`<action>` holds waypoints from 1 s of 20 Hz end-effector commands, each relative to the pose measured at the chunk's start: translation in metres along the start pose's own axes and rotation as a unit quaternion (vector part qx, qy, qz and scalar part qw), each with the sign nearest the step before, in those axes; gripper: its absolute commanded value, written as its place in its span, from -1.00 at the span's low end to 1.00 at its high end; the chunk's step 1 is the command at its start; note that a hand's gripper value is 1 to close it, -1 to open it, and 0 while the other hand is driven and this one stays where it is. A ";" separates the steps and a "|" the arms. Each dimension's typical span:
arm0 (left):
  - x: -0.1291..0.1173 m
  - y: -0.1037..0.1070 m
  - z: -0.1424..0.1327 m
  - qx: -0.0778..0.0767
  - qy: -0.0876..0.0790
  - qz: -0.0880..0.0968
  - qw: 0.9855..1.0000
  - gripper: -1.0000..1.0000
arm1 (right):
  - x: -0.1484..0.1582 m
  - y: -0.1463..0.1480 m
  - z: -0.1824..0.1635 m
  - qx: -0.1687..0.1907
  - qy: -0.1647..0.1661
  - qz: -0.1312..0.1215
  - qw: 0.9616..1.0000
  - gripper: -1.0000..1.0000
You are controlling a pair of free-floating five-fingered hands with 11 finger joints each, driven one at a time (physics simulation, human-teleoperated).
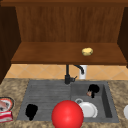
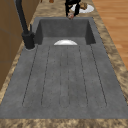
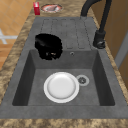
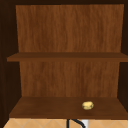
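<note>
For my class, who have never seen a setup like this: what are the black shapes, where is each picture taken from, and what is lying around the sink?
These are simulator pictures of a kitchen sink. The robot is just two floating black hands. The front view faces the sink: the left hand hangs over the draining board, and the right hand is over the basin, curled round a small pinkish thing that I cannot identify. The two side views look along the sink from each end. The upper view shows the wall shelf with a yellowish lump on it. A white plate lies in the basin beside the drain. A red ball shows in front. A black tap stands behind.
</note>
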 end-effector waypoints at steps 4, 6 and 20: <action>0.000 0.000 0.000 0.000 0.000 0.000 1.000 0.00 | 0.028 -0.027 0.033 -0.001 -0.004 -0.015 1.000 1.00; 0.000 0.000 0.000 0.000 0.000 0.000 1.000 0.00 | 0.036 -0.037 0.042 0.000 -0.005 -0.017 1.000 1.00; 0.000 0.000 0.000 0.000 0.000 0.000 1.000 0.00 | 0.097 -0.113 0.102 0.004 -0.006 -0.018 1.000 1.00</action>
